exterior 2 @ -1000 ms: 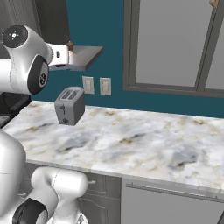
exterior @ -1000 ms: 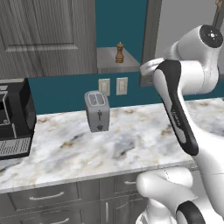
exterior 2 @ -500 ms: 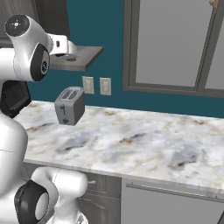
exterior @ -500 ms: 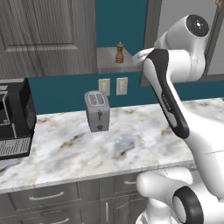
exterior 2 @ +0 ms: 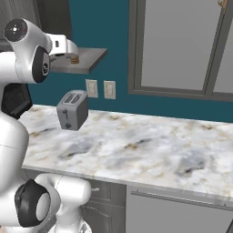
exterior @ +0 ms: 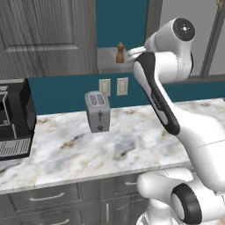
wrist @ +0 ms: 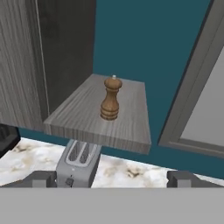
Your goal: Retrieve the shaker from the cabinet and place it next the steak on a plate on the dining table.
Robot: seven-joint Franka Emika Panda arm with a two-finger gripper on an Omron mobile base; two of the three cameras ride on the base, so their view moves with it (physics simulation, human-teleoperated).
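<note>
Since a second ago the arm has edged closer to the shaker, and the pincer point(wrist: 111, 177) now sits level with the open cabinet's point(exterior: 48, 35) grey shelf point(wrist: 127, 127), aimed at the shaker point(wrist: 110, 98). The shaker itself has not shifted on the shelf. In the hand view the two dark fingertips point(wrist: 41, 178) stand far apart at the lower corners, so the pincer is wide open and holds nothing, with the shaker straight ahead of it and apart from both tips. The shaker point(exterior: 119, 52) stands upright near the middle of the shelf, its long axis vertical, knob up, base flat on the wood grain; in the right base view only its base point(exterior 2: 74, 59) peeks out beyond the wrist. Bare shelf lies all around it: a strip between it and the front edge nearest the pincer, more to either side. To the pincer's left rises the cabinet's wood-grain wall point(wrist: 26, 65); to its right the shelf ends in a free edge against the teal wall point(wrist: 144, 39), with a grey window frame point(wrist: 192, 87) further right. Below the pincer and under the shelf edge, a toaster point(exterior: 97, 110) stands on the marble bench point(exterior: 114, 145).
</note>
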